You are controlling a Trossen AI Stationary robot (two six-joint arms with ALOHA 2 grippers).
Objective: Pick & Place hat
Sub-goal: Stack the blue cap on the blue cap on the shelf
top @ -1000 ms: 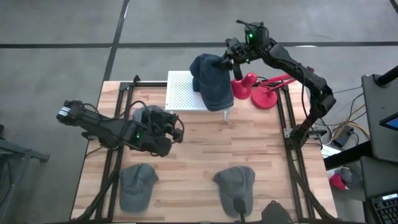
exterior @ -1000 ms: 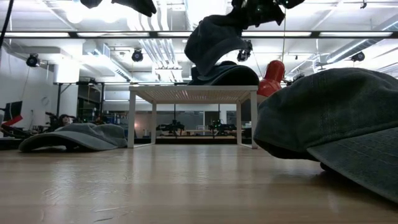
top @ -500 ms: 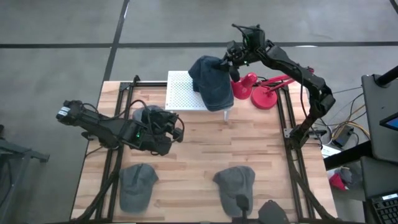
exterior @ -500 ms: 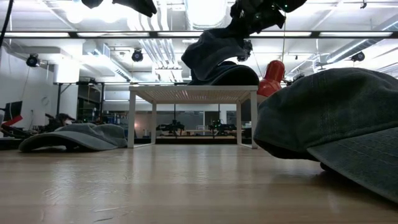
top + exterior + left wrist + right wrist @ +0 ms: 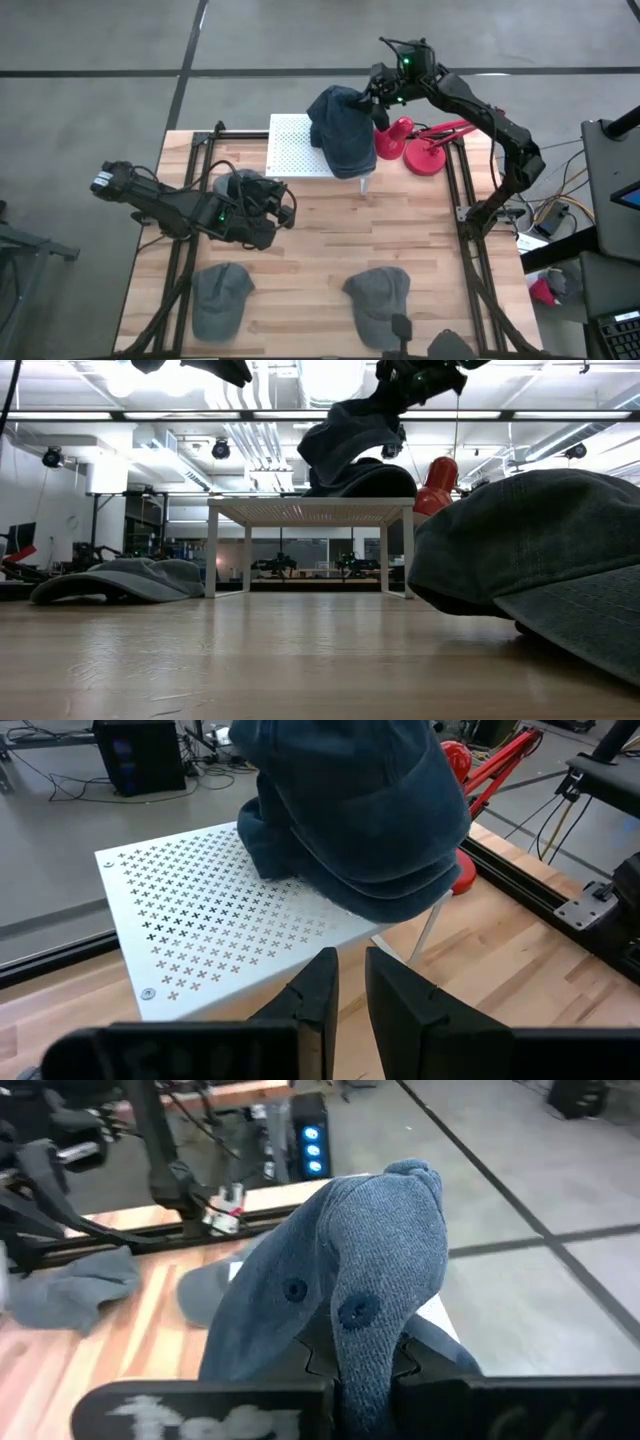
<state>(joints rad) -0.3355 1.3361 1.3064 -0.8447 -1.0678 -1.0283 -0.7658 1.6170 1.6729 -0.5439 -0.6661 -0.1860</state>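
Right gripper (image 5: 378, 92) clamped on blue cap (image 5: 340, 128), cap raised over white perforated stand (image 5: 292, 150), left gripper (image 5: 283, 208) narrowly parted, empty, near the stand.

On my wooden surface (image 5: 320, 250) I count five caps. Three are grey cloth caps: a left grey cap (image 5: 220, 298), a middle grey cap (image 5: 378, 292) and a far grey cap (image 5: 240, 184). Two are dark blue cloth caps: an upper blue cap (image 5: 345, 435) and a lower blue cap (image 5: 365, 480). There is one white perforated metal stand (image 5: 292, 150) and one red desk lamp (image 5: 428, 158).
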